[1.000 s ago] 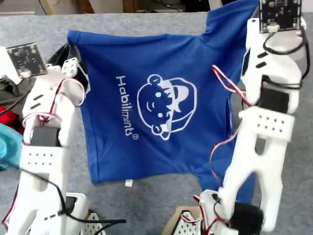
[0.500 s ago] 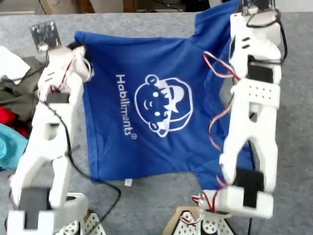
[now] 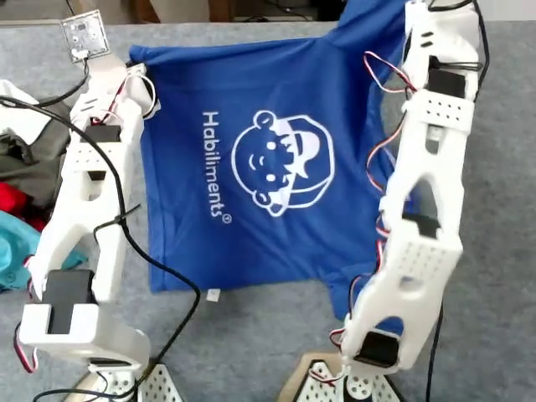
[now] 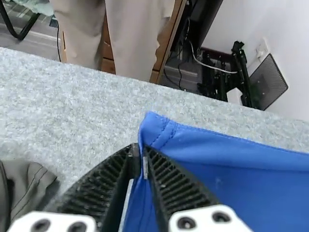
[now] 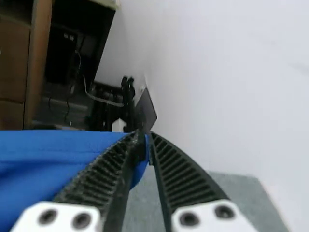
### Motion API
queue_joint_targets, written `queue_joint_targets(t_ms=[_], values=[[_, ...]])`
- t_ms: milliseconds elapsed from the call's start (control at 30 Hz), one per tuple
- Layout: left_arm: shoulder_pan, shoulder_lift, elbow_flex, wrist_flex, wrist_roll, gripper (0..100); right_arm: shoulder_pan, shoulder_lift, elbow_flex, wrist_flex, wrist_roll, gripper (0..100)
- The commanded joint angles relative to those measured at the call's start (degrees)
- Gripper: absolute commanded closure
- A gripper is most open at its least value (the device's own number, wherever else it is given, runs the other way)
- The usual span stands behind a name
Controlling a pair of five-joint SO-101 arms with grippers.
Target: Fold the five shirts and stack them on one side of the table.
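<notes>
1. Table (image 3: pixel 251 335): grey felt-like top, running under both arms and past both grippers on every side.
2. Blue shirt (image 3: pixel 268 167): spread print-up on the table, spanning from one gripper across to the other. One far corner sits in the left gripper, and the opposite far edge goes up into the right gripper. The near hem lies flat, back toward the arm bases.
3. Right arm (image 3: pixel 427 167): stretched out long over the shirt's side edge, covering part of the cloth.
4. Left arm (image 3: pixel 88 193): stretched out alongside the shirt's other side edge.
5. Pile of other clothes (image 3: pixel 17 167): olive, red and teal pieces on the outer side of the left arm, behind its gripper and apart from the blue shirt. An olive piece (image 4: pixel 24 183) shows just beside the left jaws.
6. Left gripper (image 4: pixel 140 153): jaws pressed together, a thin fold of the shirt's corner (image 4: pixel 159 133) pinched at the tips, held up well over the table.
7. Right gripper (image 5: pixel 141 142): jaws closed, blue cloth (image 5: pixel 58 154) clamped between them and trailing off to one side.
</notes>
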State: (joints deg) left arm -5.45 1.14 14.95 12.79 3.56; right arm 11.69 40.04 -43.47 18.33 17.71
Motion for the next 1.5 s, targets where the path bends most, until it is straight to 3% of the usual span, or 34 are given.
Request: queue_joint_targets(t_ms=[0,267,467,667,900,1167,1467], values=[[-0.4,-0.6,-3.6,0.1,-0.6,98,2.5,7.1,-14.2,6.3,-0.1,99.5],[1.9,-1.0,-4.0,2.5,-0.6,98,2.7,18.2,-40.3,27.7,0.3,99.5],[3.3,-1.2,-7.7,18.4,-0.7,98,2.8,18.7,-52.4,46.6,0.5,99.5],[3.3,-3.7,-14.0,37.2,-0.7,98,3.0,12.6,-51.7,67.3,9.2,99.5],[6.6,-10.9,-12.2,49.4,-0.7,98,3.2,8.7,-51.7,83.5,15.4,99.5],[8.6,-21.5,3.2,52.1,-0.8,98,8.2,1.5,-48.5,84.2,18.3,99.5],[8.4,-29.4,18.9,44.8,-0.5,98,10.7,-13.8,-19.6,84.1,26.3,99.5]])
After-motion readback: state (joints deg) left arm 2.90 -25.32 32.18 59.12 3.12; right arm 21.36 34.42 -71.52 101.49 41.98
